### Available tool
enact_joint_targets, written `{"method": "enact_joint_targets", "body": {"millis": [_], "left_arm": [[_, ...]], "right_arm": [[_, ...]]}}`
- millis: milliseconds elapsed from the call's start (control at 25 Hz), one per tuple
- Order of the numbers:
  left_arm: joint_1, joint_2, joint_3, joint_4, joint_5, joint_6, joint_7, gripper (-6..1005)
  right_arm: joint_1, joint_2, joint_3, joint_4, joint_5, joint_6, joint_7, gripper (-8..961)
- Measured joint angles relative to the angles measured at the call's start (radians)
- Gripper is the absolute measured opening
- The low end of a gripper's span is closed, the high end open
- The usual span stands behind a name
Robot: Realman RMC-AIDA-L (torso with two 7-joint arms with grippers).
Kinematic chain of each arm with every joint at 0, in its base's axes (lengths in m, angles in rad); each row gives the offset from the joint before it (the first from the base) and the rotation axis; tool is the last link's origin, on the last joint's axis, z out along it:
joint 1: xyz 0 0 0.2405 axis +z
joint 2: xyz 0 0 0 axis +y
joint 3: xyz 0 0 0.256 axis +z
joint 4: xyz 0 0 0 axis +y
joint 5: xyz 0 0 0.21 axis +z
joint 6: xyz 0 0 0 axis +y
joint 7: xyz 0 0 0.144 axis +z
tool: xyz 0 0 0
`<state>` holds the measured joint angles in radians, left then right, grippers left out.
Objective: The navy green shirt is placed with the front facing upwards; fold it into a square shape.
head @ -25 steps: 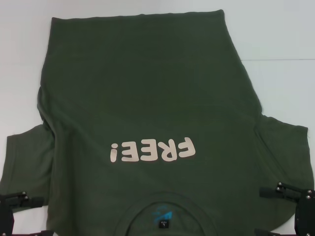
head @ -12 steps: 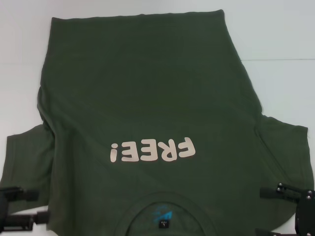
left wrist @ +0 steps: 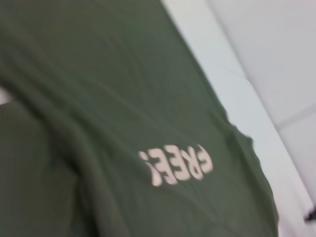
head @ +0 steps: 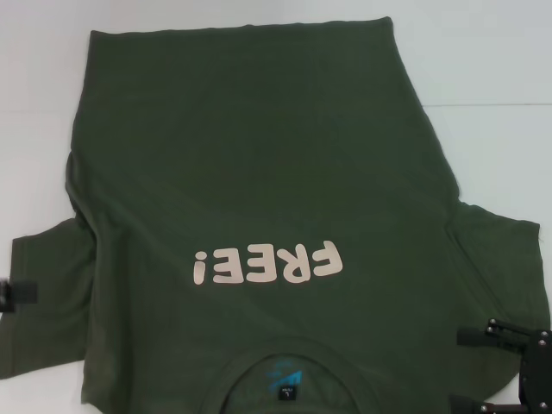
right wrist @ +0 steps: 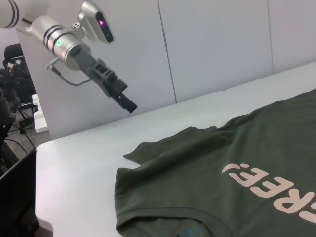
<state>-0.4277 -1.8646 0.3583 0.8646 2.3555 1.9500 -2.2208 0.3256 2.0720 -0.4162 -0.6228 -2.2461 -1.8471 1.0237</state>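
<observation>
Head view: shirt (head: pixel 259 216) lies flat on the white table (head: pixel 492 69), front up, collar (head: pixel 293 362) at the near edge, hem far. Pale "FREE!" lettering (head: pixel 269 264) reads upside down from here. Both sleeves spread out to the sides, some creases near the armpits. My left gripper (head: pixel 13 291) shows only as a dark tip at the frame's left edge, over the left sleeve's outer edge; can't tell if its fingers are apart or together. My right gripper (head: pixel 509 366) sits at the near right corner, beside the right sleeve's hem, fingers apart with nothing between them.

Left wrist view: blurred. Shirt (left wrist: pixel 108 108) fills most of it, lettering (left wrist: pixel 177 165) visible, table (left wrist: pixel 256 74) past the shirt's edge. My own fingers don't show.

Right wrist view: shirt (right wrist: pixel 227 173) on the table (right wrist: pixel 84 168), the left sleeve and collar (right wrist: pixel 168 217) close in, part of the lettering (right wrist: pixel 274 190) at the edge. My left gripper (right wrist: pixel 129 104) shows farther off, raised in the air above the table, clear of the cloth, holding nothing. Finger state still unclear from this angle. White wall panels (right wrist: pixel 212 44) behind.
</observation>
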Motion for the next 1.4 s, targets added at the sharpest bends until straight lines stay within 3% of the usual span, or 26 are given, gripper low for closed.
{"method": "enact_joint_targets", "body": {"millis": [160, 320, 640, 960, 1400], "left_arm": [[-0.024, 0.021, 0.002, -0.003, 0.048, -0.049, -0.119, 817], [-0.057, 0.022, 0.009, -0.015, 0.147, -0.093, -0.181, 811], [-0.085, 0.011, 0.023, -0.025, 0.254, -0.207, -0.222, 809], [-0.075, -0.009, 0.075, -0.029, 0.264, -0.267, -0.191, 808], [-0.078, -0.012, 0.097, -0.055, 0.266, -0.299, -0.188, 807]], "right_arm": [[0.001, -0.001, -0.004, 0.0, -0.001, 0.003, 0.0, 942], [0.001, -0.001, -0.003, 0.0, -0.001, 0.006, 0.001, 942], [0.002, -0.003, -0.003, 0.0, -0.001, 0.008, 0.001, 941], [0.005, -0.003, 0.0, 0.0, -0.001, 0.009, 0.003, 942], [0.013, -0.005, 0.0, 0.0, -0.001, 0.018, 0.009, 940]]}}
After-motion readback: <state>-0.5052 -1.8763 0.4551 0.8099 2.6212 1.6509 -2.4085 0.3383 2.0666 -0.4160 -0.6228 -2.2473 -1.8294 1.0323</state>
